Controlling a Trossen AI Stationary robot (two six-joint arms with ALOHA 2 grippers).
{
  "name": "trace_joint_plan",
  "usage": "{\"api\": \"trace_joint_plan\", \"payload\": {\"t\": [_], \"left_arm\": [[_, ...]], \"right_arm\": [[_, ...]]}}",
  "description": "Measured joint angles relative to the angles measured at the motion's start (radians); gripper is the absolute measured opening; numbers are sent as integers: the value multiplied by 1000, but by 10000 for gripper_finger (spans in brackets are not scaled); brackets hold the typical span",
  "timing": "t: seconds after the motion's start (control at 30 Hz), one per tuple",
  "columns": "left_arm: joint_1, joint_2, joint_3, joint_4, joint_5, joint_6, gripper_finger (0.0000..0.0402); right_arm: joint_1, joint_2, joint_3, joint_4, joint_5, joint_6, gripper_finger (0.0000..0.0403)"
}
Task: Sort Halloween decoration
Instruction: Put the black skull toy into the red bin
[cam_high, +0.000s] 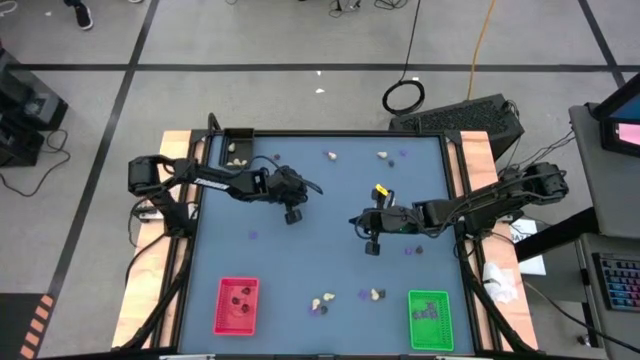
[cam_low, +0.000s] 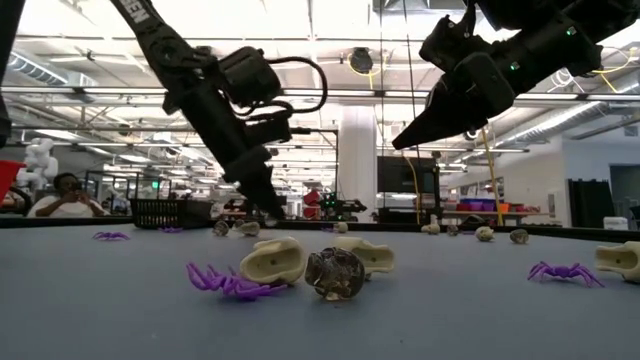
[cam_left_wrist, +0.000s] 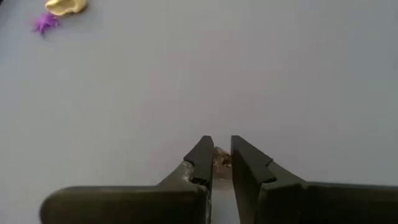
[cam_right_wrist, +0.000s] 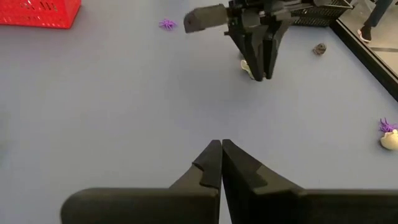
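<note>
Two grippers mid-table, beyond red tray (cam_high: 237, 305): left gripper (cam_left_wrist: 221, 160) pinching small brownish trinket (cam_left_wrist: 221, 159), right gripper (cam_right_wrist: 221, 153) fingers pressed together, empty.

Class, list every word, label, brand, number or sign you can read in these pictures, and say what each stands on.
No text can be read for certain.
White lettering on the left arm: too small to read.
White letters on that arm in the low view: cut off, unreadable.
Red tray, green tray: no lettering visible.
Left gripper, shut on a trinket, and right gripper, shut: no markings.
</note>
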Motion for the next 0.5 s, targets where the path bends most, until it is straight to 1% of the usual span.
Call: {"api": "trace_joint_plan", "payload": {"t": [0.1,0.17,0.33,0.5], "left_arm": [[-22,-23,0,-17,2,-17,28],[-37,-36,0,-21,22,-20,27],[-88,-37,0,-23,56,-40,28],[-124,-37,1,-26,64,-56,28]], "right_arm": [[0,0,0,0,0,0,0],[0,0,0,0,0,0,0],[0,0,0,-2,0,0,0],[0,0,0,-2,-1,6,0]]}}
